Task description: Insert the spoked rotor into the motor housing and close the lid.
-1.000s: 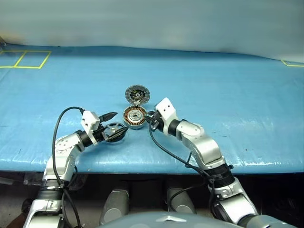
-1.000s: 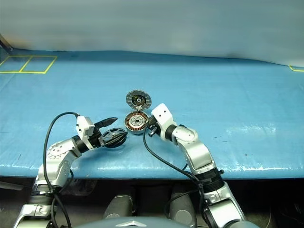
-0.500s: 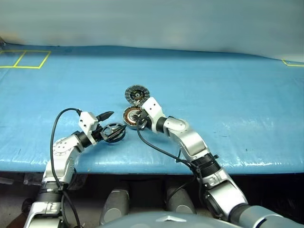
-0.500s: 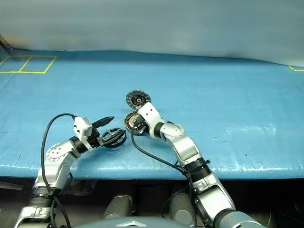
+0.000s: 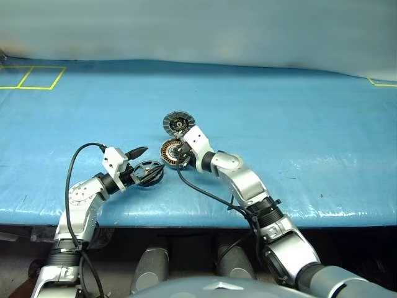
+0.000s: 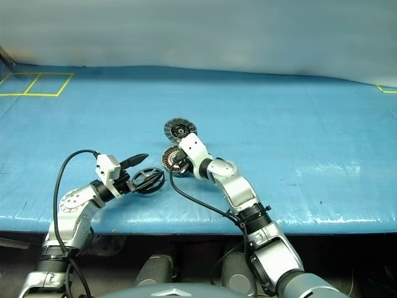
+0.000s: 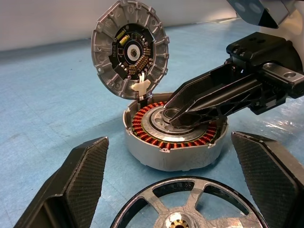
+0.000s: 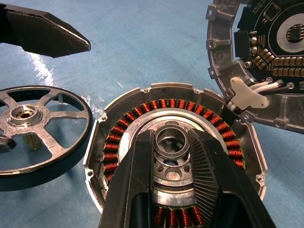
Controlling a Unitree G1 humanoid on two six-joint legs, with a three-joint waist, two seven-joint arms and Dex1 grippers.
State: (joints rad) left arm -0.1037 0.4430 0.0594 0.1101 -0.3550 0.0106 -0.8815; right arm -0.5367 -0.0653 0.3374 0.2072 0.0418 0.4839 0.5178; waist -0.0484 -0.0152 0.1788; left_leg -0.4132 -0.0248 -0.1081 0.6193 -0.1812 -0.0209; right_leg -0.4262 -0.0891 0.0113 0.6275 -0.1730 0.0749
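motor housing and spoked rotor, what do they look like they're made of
Motor housing: likely cast metal, matt grey wall, with a ring of glossy orange copper-looking windings. Spoked rotor: probably metal too, bright machined spokes, brassy hub, dark matt rim that may be coated or rubbery.

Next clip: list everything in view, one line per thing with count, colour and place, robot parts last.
table: one, blue cover, spans the scene.
tape marks: yellow; squares at the far left corner, a bit at the far right edge.
housing: one, silver with copper-orange windings, mid-table, open.
lid: one, grey rim, dark inner face up, standing hinged at the housing's far edge.
rotor: one, black rim, silvery spokes, left of the housing.
left gripper: black fingers, open, either side of the rotor.
right gripper: black fingers, narrowly apart around the housing's centre hub; whether they pinch it I can't tell.
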